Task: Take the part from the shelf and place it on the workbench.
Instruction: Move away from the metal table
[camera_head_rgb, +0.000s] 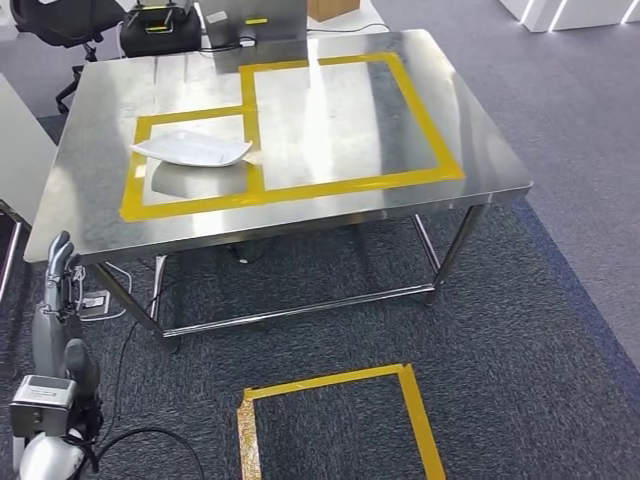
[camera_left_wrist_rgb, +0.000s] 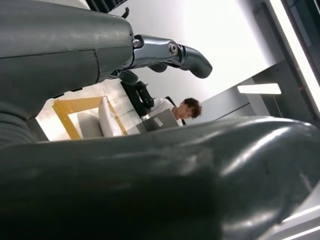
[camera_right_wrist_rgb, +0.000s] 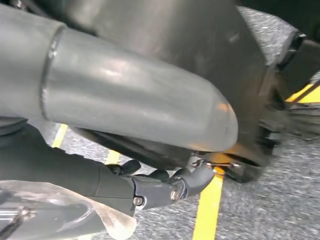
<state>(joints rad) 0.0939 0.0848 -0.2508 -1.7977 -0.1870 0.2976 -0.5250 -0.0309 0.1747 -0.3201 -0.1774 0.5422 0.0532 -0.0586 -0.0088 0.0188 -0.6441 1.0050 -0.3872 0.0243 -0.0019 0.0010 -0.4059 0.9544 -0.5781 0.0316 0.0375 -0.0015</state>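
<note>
A flat white part (camera_head_rgb: 192, 149) lies on the steel workbench (camera_head_rgb: 90, 210), inside the smaller yellow-taped rectangle at its left. The left wrist view shows the same part (camera_left_wrist_rgb: 108, 117) past my fingers, beside a strip of yellow tape. My left hand (camera_head_rgb: 55, 290) is raised just below the bench's front-left corner, apart from the part, with its fingers (camera_left_wrist_rgb: 188, 56) stretched out over the thick thumb and nothing between them. My right hand (camera_right_wrist_rgb: 166, 187) hangs over the grey carpet near yellow floor tape, fingers loosely spread and holding nothing.
A larger yellow-taped rectangle (camera_head_rgb: 438, 160) marks the right of the bench top. A yellow tape square (camera_head_rgb: 411, 400) lies on the carpet in front of the bench. Black cases and a chair (camera_head_rgb: 68, 25) stand behind it. A person (camera_left_wrist_rgb: 188, 107) sits at a laptop beyond.
</note>
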